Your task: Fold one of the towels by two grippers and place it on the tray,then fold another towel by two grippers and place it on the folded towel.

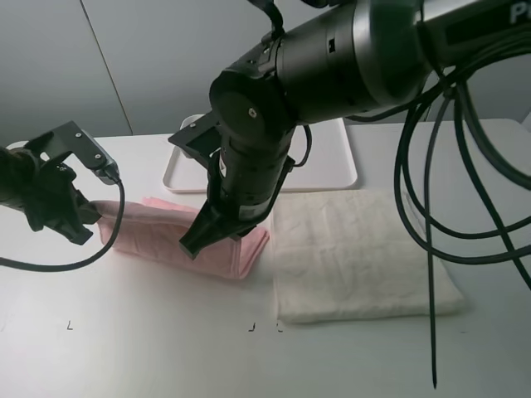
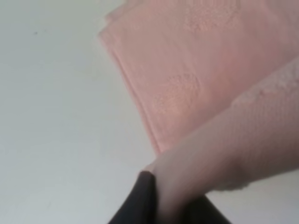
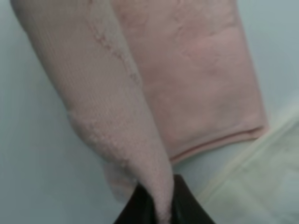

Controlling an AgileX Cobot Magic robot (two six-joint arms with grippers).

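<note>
Grey wall panels (image 1: 124, 50) stand behind a white table (image 1: 124, 348). On it the soft pink terry cloth towel (image 1: 153, 228) lies left of centre as a long band running left to right, already doubled into layers. Its raised upper layer is held at both ends.

The left gripper (image 1: 83, 225), a black claw on a black arm, holds the left end raised between its fingers. The right gripper (image 1: 197, 243) reaches across the middle and pinches the near edge towards the towel's right end.

A soft cream-white terry cloth towel (image 1: 357, 257) lies flat just beside the pink towel's right end. The flat white rectangular plastic tray (image 1: 332, 157) sits farther back, partly hidden by the right arm.

Bare table shows along the whole near side and to the left of the pink towel. Black cables (image 1: 431, 207) loop down over the cream towel's right part.

The left wrist view shows faint embossed shapes on the pink towel (image 2: 196, 70), its stacked layer edges, and a fold clamped in the left gripper (image 2: 173, 210). The right wrist view shows a lifted strip of pink towel (image 3: 196, 70) squeezed in the closed right gripper (image 3: 161, 205). It also shows a thin strip of table between the towel's hemmed corner and the cream towel (image 3: 261, 186). That gap is hard to see from the high camera.
</note>
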